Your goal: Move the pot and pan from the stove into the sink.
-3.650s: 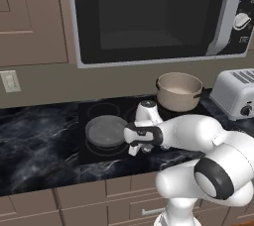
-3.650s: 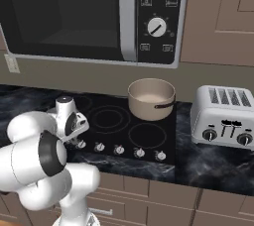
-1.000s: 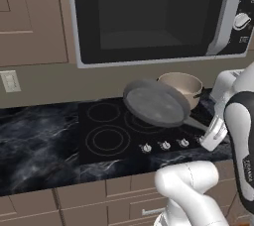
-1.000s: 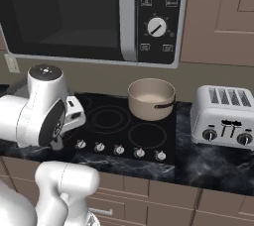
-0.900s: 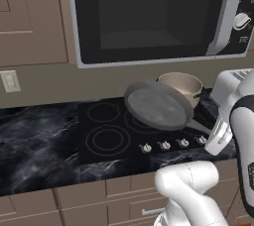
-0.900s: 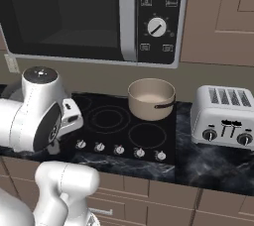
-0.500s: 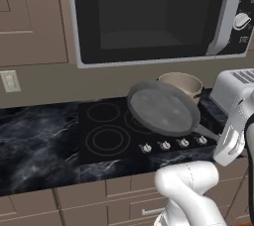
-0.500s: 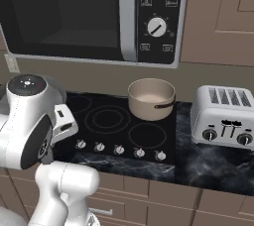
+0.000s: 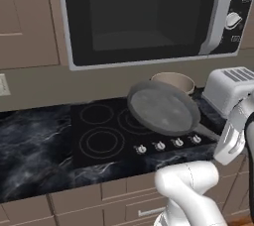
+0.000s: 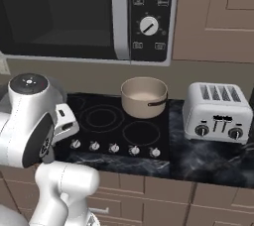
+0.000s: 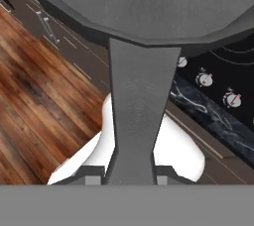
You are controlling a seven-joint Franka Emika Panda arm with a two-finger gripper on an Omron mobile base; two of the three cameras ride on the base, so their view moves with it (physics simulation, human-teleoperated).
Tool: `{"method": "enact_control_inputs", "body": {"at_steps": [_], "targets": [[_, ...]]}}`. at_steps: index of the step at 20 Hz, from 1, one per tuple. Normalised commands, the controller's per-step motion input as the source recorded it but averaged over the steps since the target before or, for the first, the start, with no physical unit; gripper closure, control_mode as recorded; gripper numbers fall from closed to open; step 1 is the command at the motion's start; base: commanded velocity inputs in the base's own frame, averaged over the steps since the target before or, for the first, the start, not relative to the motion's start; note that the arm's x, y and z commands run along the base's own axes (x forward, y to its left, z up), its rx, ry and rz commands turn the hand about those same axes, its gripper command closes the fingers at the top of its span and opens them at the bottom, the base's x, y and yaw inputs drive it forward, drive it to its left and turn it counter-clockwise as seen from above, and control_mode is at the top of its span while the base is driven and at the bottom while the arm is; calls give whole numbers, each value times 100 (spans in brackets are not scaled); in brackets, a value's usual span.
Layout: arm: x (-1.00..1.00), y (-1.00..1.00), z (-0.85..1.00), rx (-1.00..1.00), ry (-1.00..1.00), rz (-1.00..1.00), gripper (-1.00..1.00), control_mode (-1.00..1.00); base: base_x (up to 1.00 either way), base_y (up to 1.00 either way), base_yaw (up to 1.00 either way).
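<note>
- Dark-grey pan (image 9: 163, 108) is off the stove (image 9: 114, 131), held in the air and tilted, over the right-hand burners and the knob row in the left base view.
- Fingers are clamped shut on the pan's handle (image 11: 133, 116); the hand view looks straight up the handle from the grip end, with two pale finger bases either side of it at the bottom.
- Key relation: the handle's long axis runs from the fingers away to the pan bowl, so the bowl hangs far out from the hand. In the left base view the handle (image 9: 208, 132) runs down-right from the bowl toward the white forearm at the right edge.
- Pot (image 10: 144, 96) sits on the far right burner, upright, untouched; the pan bowl is in front of it in the left base view, and only the pot's rim (image 9: 173, 78) peeks above it.
- Toaster (image 10: 216, 111) stands on the tabletop just right of the stove, near the pot.
- Sink: can't place it from these views, so I can't tell which way the carry goes. Judgement: a long swing with the bowl leading, so watch clearance to the pot and toaster.
- View differences: the hand view gives the grip plus wood floor (image 11: 39, 86) and knobs (image 11: 203, 79) beneath the pan; the right base view gives the pot's clear interior and the empty near burners; the left base view gives the pan's tilt.
</note>
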Motion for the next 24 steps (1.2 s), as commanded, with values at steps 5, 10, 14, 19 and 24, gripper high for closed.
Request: {"method": "enact_control_inputs", "body": {"at_steps": [5,10,14,19,24], "targets": [[0,0,0,0,0,0,100,100,-22,-30,-32],[0,0,0,0,0,0,100,100,-15,-27,-35],[0,0,0,0,0,0,100,100,-11,-27,-36],[0,0,0,0,0,0,100,100,-6,-23,-39],[0,0,0,0,0,0,100,100,-3,-23,-40]]}}
